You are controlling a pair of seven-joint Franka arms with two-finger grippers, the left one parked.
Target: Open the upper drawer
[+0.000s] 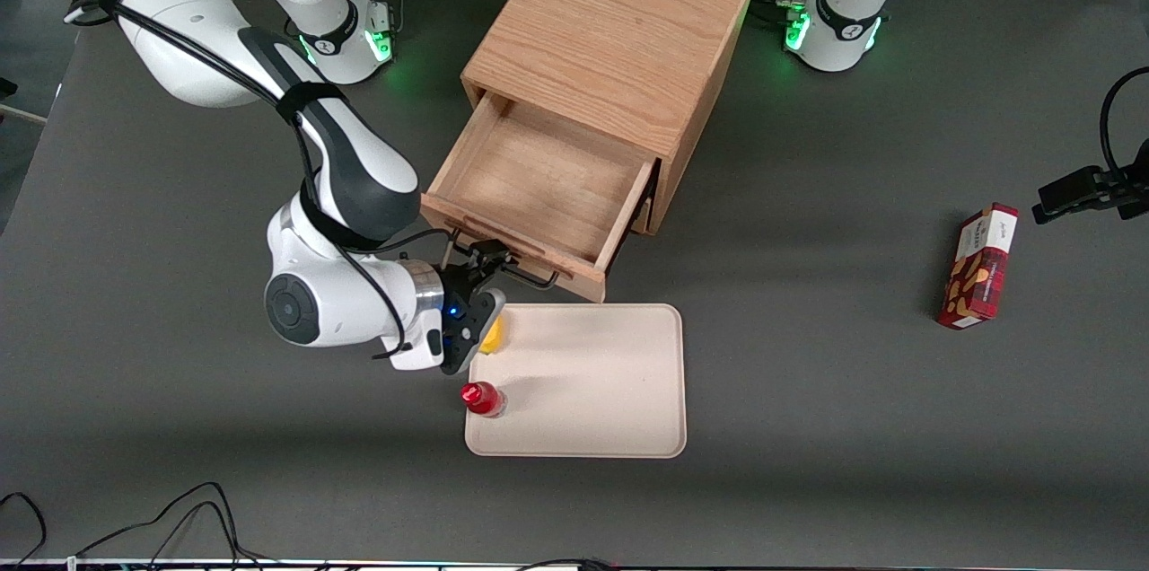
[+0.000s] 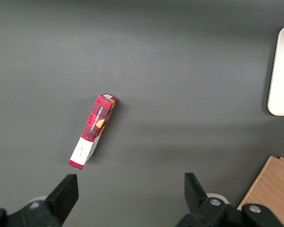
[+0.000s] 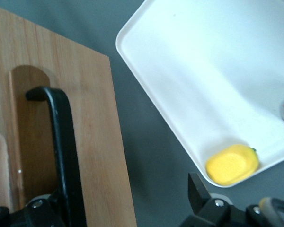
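Upper drawer (image 1: 539, 185) work centres on its long black bar handle (image 1: 521, 270), and the gripper (image 1: 480, 270) sits right at that bar, at the drawer's front face, nearer the front camera than the cabinet (image 1: 610, 41). In the right wrist view the handle (image 3: 61, 151) runs down between the two fingers, one fingertip (image 3: 199, 191) standing well apart from the bar, so the jaws look spread around the handle rather than pinched on it. Solid oak walls and a metal bar suggest a stiff, fairly heavy box that should slide on its runners rather than flex; the painted metal may be a little slippery, so hooking or gripping near the middle of the bar seems the best hold, pulling straight out along the drawer's line. Already the drawer stands pulled well out of the cabinet, its bare wooden floor showing. Just in front of it lies a cream tray (image 1: 628, 373) carrying a yellow piece (image 1: 492, 336) and a red-capped bottle (image 1: 482, 398); further travel could bring the drawer front over the tray's rim. A red snack box (image 1: 978, 266) lies toward the parked arm's end of the table.
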